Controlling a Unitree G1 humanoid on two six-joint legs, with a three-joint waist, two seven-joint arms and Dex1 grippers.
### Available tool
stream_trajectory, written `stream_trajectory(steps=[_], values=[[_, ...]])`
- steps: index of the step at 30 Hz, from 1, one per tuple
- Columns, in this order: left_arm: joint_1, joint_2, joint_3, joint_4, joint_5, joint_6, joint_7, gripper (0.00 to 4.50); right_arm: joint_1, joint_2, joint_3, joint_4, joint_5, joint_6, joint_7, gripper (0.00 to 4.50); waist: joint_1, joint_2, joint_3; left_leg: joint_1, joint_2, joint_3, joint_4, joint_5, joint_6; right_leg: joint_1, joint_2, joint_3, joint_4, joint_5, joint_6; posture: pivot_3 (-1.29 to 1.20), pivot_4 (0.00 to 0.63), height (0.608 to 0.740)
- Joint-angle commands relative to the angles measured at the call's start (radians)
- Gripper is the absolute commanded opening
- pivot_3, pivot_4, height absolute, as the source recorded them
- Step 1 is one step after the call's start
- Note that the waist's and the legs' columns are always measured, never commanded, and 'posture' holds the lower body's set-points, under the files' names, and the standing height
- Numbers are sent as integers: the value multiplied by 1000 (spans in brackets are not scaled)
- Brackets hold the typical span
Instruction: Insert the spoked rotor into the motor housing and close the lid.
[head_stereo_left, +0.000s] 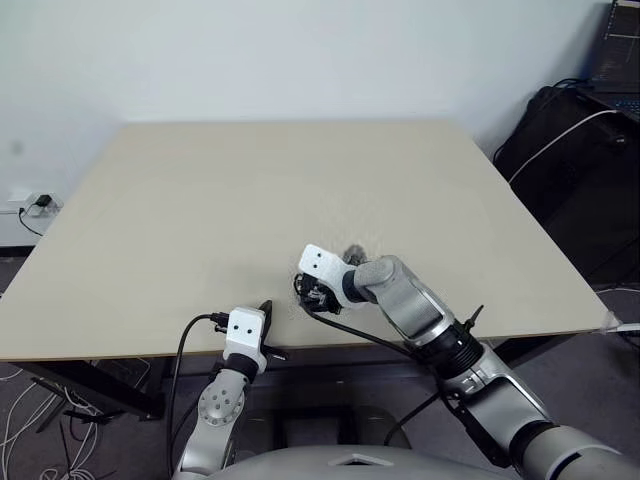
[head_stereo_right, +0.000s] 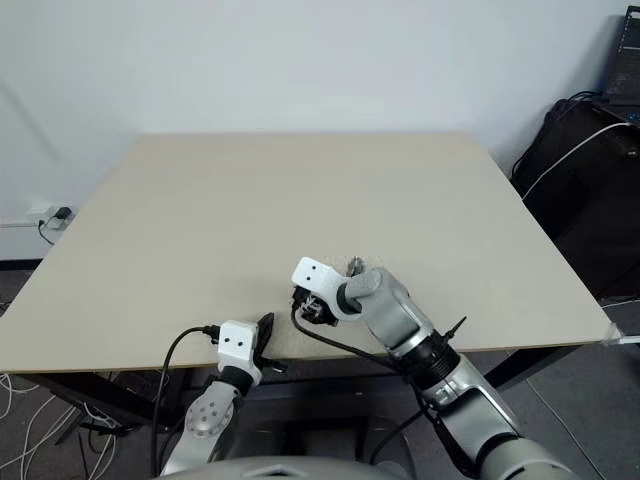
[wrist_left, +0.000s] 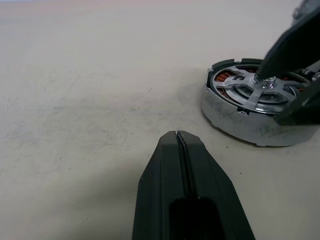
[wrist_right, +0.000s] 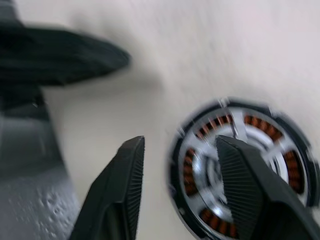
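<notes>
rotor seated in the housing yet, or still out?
In. The spoked rotor lies flat inside the motor housing, copper windings showing between its spokes. No lid on it.

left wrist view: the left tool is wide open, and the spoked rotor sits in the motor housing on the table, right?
Not quite. The left tool is shut, its two fingers pressed together, as the left wrist view shows. The rest holds: the spoked rotor sits in the motor housing on the table.
</notes>
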Motion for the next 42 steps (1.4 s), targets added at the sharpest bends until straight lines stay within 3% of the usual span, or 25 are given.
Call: stream_trajectory(steps=[1,7,11,16,20,26,29,34,38,42], values=[[-6,-4,-3,-24,-6,-7,-4,0,-35,48,-86,-104,97,-16,0,2342,0,0,0,0,0,0,0,0,0,0,0,0,0,0,0,0,0,740],[-11,2,-4,-27,-6,0,-18,0,-66,192,-289,-191,246,-7,-120,2342,0,0,0,0,1,-1,0,0,0,0,0,0,0,0,0,0,0,740],[-16,8,-11,-26,1,5,-25,0,-91,259,-425,-184,230,-106,-325,2342,2,0,0,0,0,-1,0,0,0,1,0,-1,0,0,0,0,0,740],[-22,15,-11,-28,-2,13,-39,0,-62,131,-363,-105,-24,-372,-576,2342,-1,1,1,-1,-1,1,-1,0,0,-1,0,0,-1,0,0,0,0,740],[-35,20,-15,-25,-1,22,-54,0,-12,-29,-323,-20,-191,-373,-666,2342,0,1,0,-1,-1,1,-2,0,0,0,1,0,-1,0,0,0,0,740],[-41,31,-16,-27,-5,32,-74,0,98,-172,-296,-55,-250,-273,-573,2342,-9,2,1,0,-1,3,-4,1,-1,0,3,2,0,-1,0,0,0,740],[-44,33,-16,-28,-5,36,-80,0,172,-239,-273,-109,-237,-223,-475,1716,-8,2,1,1,-1,2,-4,1,-1,0,2,1,0,-1,-1,0,0,740],[-48,35,-17,-26,-5,39,-87,0,258,-302,-241,-213,-179,-205,-325,44,-9,2,1,1,-1,1,-4,1,-1,0,1,1,0,-1,-1,0,0,740],[-51,36,-20,-26,-5,44,-93,0,285,-295,-243,-275,-65,-211,-206,13,-6,1,2,2,-1,0,-4,1,-1,1,1,0,0,-1,0,0,0,740],[-53,37,-19,-27,-5,47,-95,0,277,-267,-266,-265,6,-241,-183,13,0,0,2,2,-1,-1,-3,1,-1,1,1,0,-1,-1,0,0,0,740]])
